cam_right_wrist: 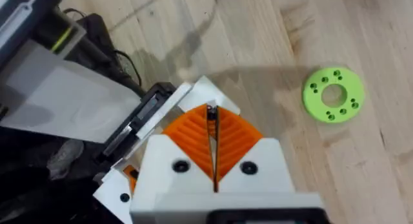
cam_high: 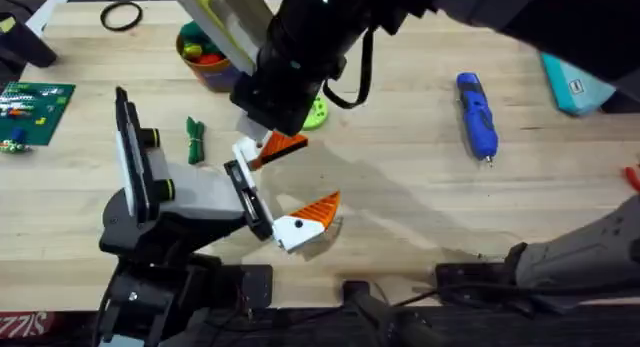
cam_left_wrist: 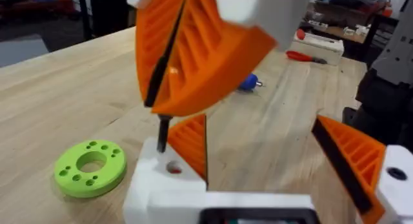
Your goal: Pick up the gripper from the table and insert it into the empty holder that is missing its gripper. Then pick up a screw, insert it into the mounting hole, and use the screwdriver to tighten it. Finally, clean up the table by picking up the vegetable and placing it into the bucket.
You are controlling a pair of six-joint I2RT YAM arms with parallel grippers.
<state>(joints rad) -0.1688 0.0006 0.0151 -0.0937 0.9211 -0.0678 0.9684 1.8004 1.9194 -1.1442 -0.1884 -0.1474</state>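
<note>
Wooden table (cam_high: pixel 420 217), workshop clutter at the far edges, and it all comes down to one tiny screw.

The right gripper (cam_right_wrist: pixel 211 117) has its orange ribbed pads pressed together on a thin dark screw (cam_left_wrist: pixel 162 130), as far as I can tell. It hangs tip-down just above the mounting hole (cam_left_wrist: pixel 173 167) in the white base of the gripper (cam_left_wrist: pixel 190 143). That gripper looks seated at the black holder (cam_high: pixel 248 199) on the hand unit, though I can't confirm it's fully home.

What I'd worry about:
- The screw is pinched high on its shank, so any tilt means the tip hits the rim of the hole and skates off.
- If the pads let go before the thread is in, the screw tips over and rolls away across the table.
- Pushing down off-centre could shove the gripper crooked in the holder.

Pose-wise, the right arm comes over from the upper right, rises big and dark under the overhead camera, and points its wrist almost straight down at the holder. The left gripper (cam_left_wrist: pixel 258 121) has its fingers spread wide with nothing between them.

The blue screwdriver (cam_high: pixel 477 115) lies well off to the right, untouched. The vegetable (cam_high: pixel 194 140) lies on the table near the unit, below the bucket (cam_high: pixel 205 52), and the lime-green disc (cam_left_wrist: pixel 90 167) lies just beside the work.
</note>
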